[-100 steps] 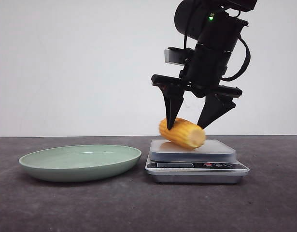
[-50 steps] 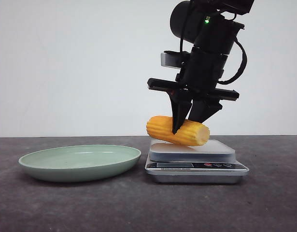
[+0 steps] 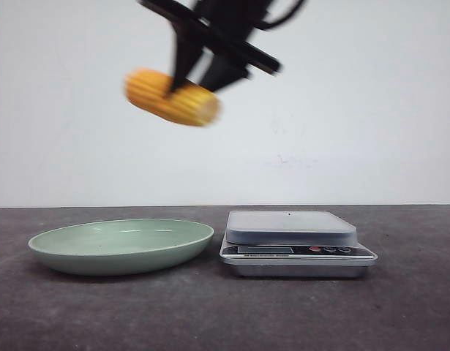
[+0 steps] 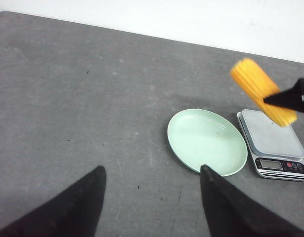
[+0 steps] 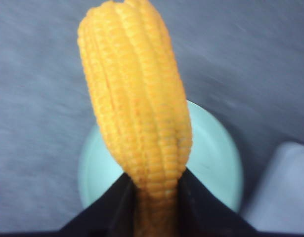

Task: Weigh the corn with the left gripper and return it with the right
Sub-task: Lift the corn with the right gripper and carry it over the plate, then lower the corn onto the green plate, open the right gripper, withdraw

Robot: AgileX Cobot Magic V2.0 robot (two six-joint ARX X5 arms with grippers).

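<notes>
The yellow-orange corn (image 3: 171,96) is held in the air, high above the table, between the green plate (image 3: 122,246) and the grey scale (image 3: 296,241). My right gripper (image 3: 192,77) is shut on the corn; its black fingers clamp the cob's middle. In the right wrist view the corn (image 5: 137,94) stands between the fingers with the plate (image 5: 213,163) below it. My left gripper (image 4: 152,170) is open and empty, well away over bare table; its view shows the plate (image 4: 207,141), the scale (image 4: 275,143) and the corn (image 4: 263,96) aloft.
The scale's platform (image 3: 290,225) is bare. The dark table (image 3: 210,314) runs to a white back wall. The plate holds nothing.
My right gripper has lifted the corn off the scale and carried it up and to the left, toward the plate. The scale is now bare.
</notes>
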